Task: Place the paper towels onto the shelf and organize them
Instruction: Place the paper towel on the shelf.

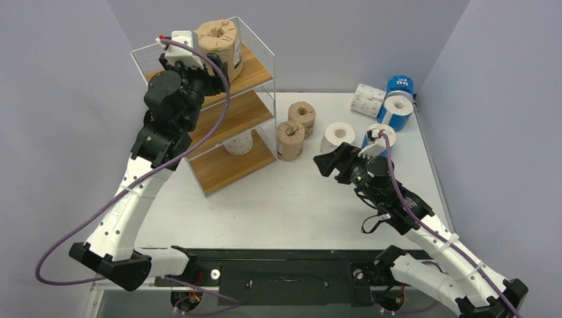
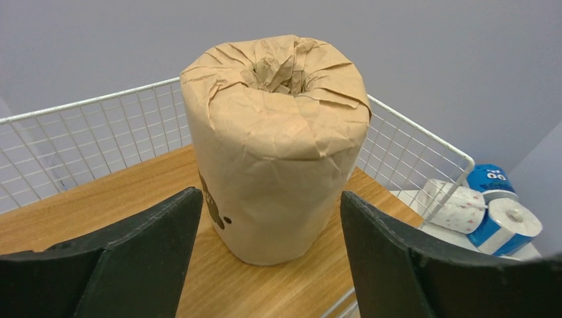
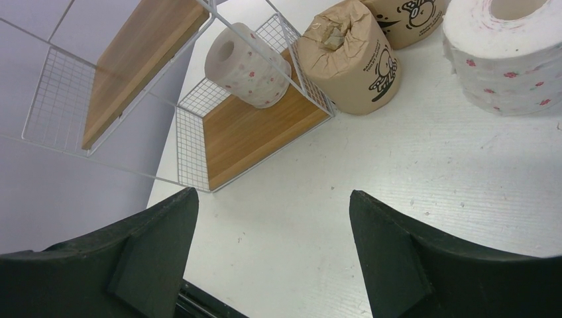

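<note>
A brown-wrapped paper towel roll (image 1: 219, 40) (image 2: 275, 139) stands upright on the top board of the shelf (image 1: 255, 73). My left gripper (image 1: 213, 81) (image 2: 270, 193) is open just in front of it, its fingers pointing at the roll and apart from it. On the bottom tier lies a white patterned roll (image 1: 238, 142) (image 3: 248, 66). Two brown rolls (image 1: 289, 139) (image 1: 301, 114) stand on the table next to the shelf, with a white roll (image 1: 338, 136) (image 3: 510, 53) beside them. My right gripper (image 1: 329, 162) (image 3: 273, 193) hangs open and empty over the bare table.
At the back right are blue-wrapped rolls (image 1: 399, 99) and white patterned rolls (image 1: 368, 99). Another blue-wrapped roll (image 1: 383, 134) sits partly behind my right wrist. The shelf's middle tier (image 1: 232, 112) holds nothing. The table's right edge (image 1: 431, 159) runs close to the rolls.
</note>
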Tool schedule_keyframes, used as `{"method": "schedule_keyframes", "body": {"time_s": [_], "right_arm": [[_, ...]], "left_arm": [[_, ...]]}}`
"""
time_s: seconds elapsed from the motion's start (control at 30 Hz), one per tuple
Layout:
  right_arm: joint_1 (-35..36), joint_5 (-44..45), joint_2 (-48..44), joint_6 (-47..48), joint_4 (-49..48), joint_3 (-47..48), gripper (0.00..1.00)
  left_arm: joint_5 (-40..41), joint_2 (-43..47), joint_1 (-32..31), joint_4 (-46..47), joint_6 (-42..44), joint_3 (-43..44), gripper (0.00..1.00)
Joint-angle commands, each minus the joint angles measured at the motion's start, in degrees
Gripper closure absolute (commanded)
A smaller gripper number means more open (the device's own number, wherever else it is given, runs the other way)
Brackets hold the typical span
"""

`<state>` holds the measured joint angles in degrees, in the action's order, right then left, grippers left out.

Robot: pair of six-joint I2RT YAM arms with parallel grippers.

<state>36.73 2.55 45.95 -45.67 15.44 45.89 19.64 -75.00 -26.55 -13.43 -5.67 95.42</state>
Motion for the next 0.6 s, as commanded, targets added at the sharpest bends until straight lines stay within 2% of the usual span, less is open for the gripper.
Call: {"method": "schedule_keyframes", "body": {"time_s": [0.0, 0.2, 0.57], "right_arm": [[-0.32, -0.64, -0.43, 0.3, -2.45, -0.49, 0.21], [-0.39, -0.96, -0.02, 0.51, -2.69, -0.62, 0.21], [-1.02, -0.98, -0.33, 1.31, -2.2, -0.87, 0.21]], "left_arm": [[-0.82, 4.05, -0.2, 2.49, -1.7, -2.38, 0.34], [-0.69, 2.48, -0.1, 2.16, -1.48, -3.64, 0.41], [0.4, -4.66, 0.47, 3.19, -0.3, -0.45, 0.42]]}}
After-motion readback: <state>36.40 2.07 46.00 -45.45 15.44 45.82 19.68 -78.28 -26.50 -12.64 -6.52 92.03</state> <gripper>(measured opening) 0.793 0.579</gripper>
